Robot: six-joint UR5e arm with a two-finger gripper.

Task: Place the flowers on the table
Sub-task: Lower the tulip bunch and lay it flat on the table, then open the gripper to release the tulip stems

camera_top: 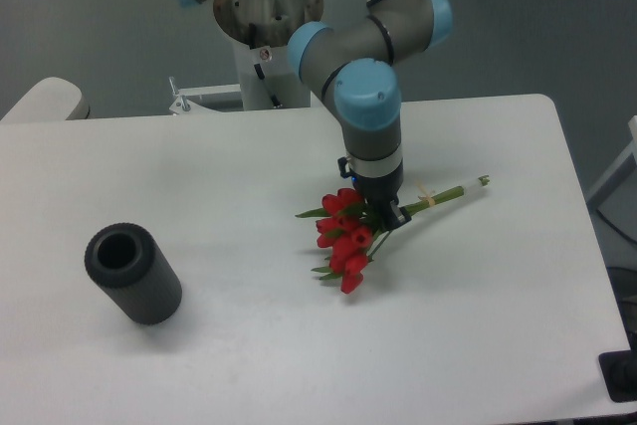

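The flowers (343, 236) are a bunch of red tulips with green leaves and long pale stems. They lie low over the white table (249, 345), right of its middle, heads pointing to the lower left and stem ends to the upper right. My gripper (381, 214) points straight down and is shut on the flowers where the stems meet the heads. Whether the bunch rests on the tabletop or hangs just above it, I cannot tell.
A dark grey ribbed hollow cylinder (132, 272) stands on the table's left side. The arm's base and white mounting column (267, 57) stand behind the far edge. The table's right edge runs near x 600.
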